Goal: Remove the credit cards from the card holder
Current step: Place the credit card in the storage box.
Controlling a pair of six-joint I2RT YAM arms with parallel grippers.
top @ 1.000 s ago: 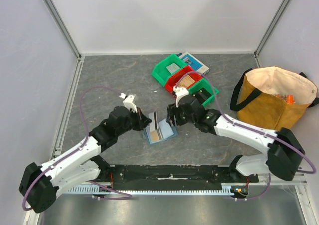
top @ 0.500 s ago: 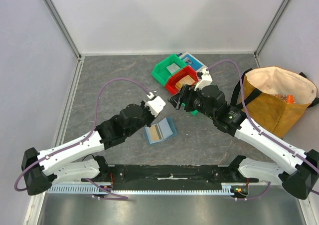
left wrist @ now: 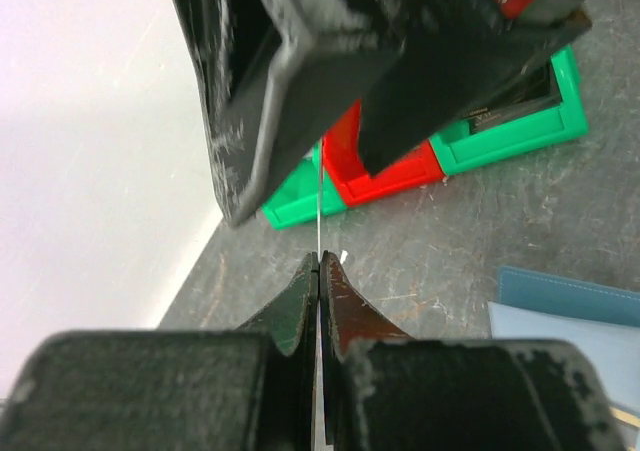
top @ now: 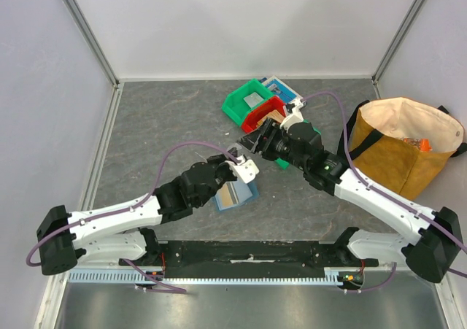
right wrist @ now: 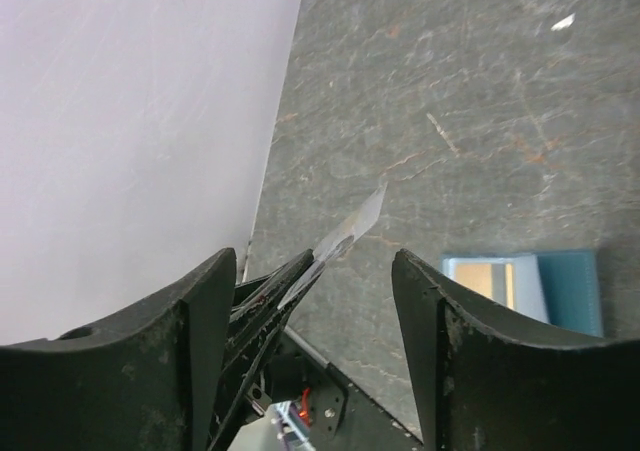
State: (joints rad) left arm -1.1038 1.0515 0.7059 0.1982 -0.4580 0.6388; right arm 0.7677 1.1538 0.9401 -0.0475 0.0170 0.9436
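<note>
Obs: left gripper (left wrist: 318,267) has its jaws pressed together on one credit card (right wrist: 352,229). The card is thin, seen edge-on from the left wrist, sticks out past the fingertips, and is held clear above the table (top: 168,125). The right gripper (right wrist: 312,263) has its jaws spread wide and grasps nothing; the card's free end points into the gap between them, with no contact seen. The card holder (top: 238,195) lies open on the table just beside the left gripper, with a tan card (right wrist: 492,279) showing in one pocket. A green bin (top: 233,109) and a red bin (top: 257,119) sit near, behind the right gripper.
</note>
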